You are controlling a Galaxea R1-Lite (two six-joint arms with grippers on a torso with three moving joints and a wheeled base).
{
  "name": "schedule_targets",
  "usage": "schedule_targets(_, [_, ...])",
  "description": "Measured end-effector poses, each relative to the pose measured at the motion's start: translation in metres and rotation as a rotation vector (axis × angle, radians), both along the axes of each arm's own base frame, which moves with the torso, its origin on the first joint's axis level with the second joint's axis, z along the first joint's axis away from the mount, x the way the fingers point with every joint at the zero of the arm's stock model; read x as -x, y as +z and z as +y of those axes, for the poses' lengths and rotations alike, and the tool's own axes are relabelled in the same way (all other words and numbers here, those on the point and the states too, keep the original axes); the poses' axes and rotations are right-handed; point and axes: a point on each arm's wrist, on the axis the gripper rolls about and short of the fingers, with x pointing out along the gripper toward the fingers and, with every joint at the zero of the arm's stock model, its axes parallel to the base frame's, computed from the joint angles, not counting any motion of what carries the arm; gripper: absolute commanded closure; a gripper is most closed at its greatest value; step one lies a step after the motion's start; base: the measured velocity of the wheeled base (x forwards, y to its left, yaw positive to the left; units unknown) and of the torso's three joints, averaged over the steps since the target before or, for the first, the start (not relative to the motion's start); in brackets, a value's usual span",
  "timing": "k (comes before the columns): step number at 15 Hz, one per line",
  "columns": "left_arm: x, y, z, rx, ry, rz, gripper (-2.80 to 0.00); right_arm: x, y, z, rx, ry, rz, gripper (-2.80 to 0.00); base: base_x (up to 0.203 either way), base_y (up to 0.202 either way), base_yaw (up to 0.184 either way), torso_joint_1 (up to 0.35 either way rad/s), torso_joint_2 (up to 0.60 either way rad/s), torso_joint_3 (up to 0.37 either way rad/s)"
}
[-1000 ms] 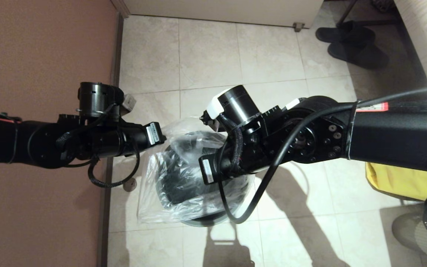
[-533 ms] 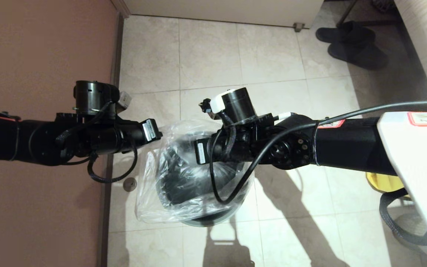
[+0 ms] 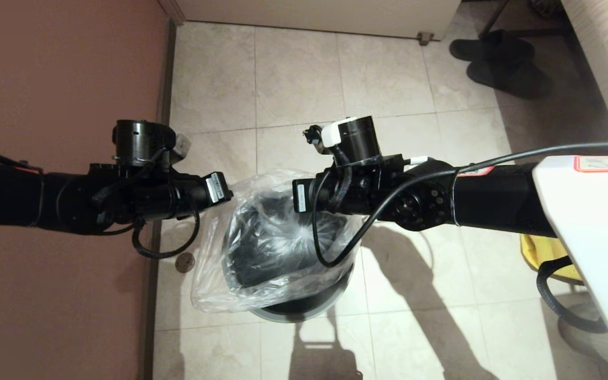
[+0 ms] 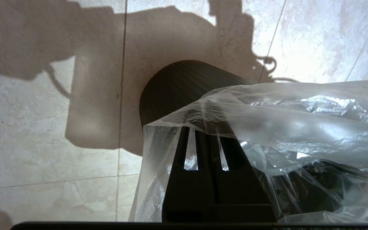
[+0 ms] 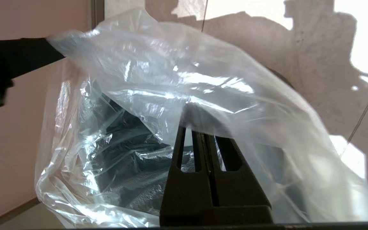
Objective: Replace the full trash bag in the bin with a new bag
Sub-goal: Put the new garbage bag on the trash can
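Both tools pinch the new bag over the bin

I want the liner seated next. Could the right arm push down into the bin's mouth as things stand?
Probably not yet: the right pincer is shut on the new bag, which is stretched across the bin opening with the left pincer gripping the opposite edge.

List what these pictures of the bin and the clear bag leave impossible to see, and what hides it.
- Bin rim, head view: mostly veiled by the new bag and the right arm.
- Left gripper, left wrist view: tips covered by plastic.
- Right gripper, right wrist view: tips covered likewise.
- Yellow sack, head view: mostly behind the right arm.
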Motion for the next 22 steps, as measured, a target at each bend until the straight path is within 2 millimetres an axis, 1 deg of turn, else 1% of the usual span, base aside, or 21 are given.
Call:
schedule_targets(3, [-0.009, -0.006, -0.002, 0.001, 0.0, -0.006, 0.0, 0.003, 0.003, -0.001, -0.001, 0.001, 0.002, 0.0, 0.0, 0.0, 0.0, 0.0, 0.0, 0.0])
schedule_targets(6, [-0.015, -0.008, -0.003, 0.001, 0.0, -0.007, 0.0, 0.01, 0.013, -0.003, -0.019, 0.006, -0.006, 0.0, 0.0, 0.0, 0.0, 0.0, 0.0, 0.0])
schedule_targets(8, [-0.02, -0.008, -0.004, 0.001, 0.002, -0.011, 0.0, 0.012, 0.011, -0.006, -0.013, 0.001, 0.01, 0.0, 0.0, 0.0, 0.0, 0.0, 0.0, 0.0])
schedule_targets(11, [-0.026, -0.014, -0.005, -0.003, 0.004, 0.001, 0.0, 0.002, 0.007, -0.015, -0.018, -0.035, 0.028, 0.0, 0.0, 0.0, 0.0, 0.0, 0.0, 0.0])
schedule_targets(14, [-0.031, -0.019, -0.001, -0.005, 0.014, 0.008, 0.0, -0.014, -0.001, -0.022, -0.033, -0.068, 0.012, 0.0, 0.0, 0.0, 0.0, 0.0, 0.0, 0.0])
schedule_targets(16, [-0.033, -0.023, -0.001, -0.008, 0.015, 0.019, 0.0, -0.024, -0.009, -0.025, -0.033, -0.083, 0.015, 0.0, 0.0, 0.0, 0.0, 0.0, 0.0, 0.0])
schedule_targets(19, [-0.035, -0.027, 0.0, -0.014, 0.015, 0.031, 0.0, -0.033, -0.012, -0.032, -0.039, -0.103, 0.01, 0.0, 0.0, 0.0, 0.0, 0.0, 0.0, 0.0])
schedule_targets(22, [-0.034, -0.038, -0.002, -0.015, -0.003, 0.073, 0.0, -0.038, -0.022, -0.036, -0.015, -0.119, 0.033, 0.0, 0.0, 0.0, 0.0, 0.0, 0.0, 0.0])
